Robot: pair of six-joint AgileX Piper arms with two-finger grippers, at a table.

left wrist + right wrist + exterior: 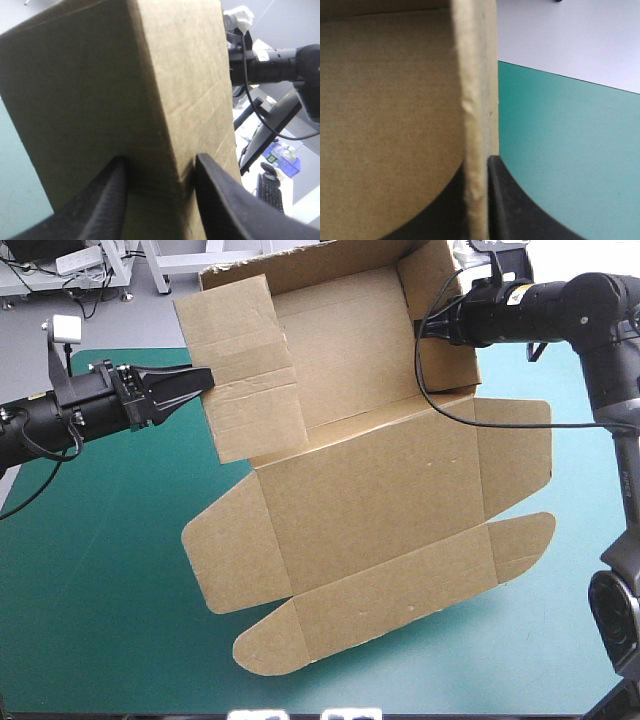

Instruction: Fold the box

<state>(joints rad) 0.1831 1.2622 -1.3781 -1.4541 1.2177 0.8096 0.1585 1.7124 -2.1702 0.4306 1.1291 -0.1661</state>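
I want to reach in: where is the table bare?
The teal-green cover is bare near-left, between the box and the left edge, and along the near edge. Far side is crowded: left pincer is part open around one of the box's walls and right pincer grips another.

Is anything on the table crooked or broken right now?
The box sits crooked, turned askew on the table, its far half lifted. The left tool is part open around one raised side wall and the right tool pinches another. No tear shows.

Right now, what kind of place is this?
Probably a robot lab, a place for testing robots. The left gripper is part open around one raised wall and the right gripper pinches another raised wall of the box, a cut brown sheet, over a table with a teal-green cover.
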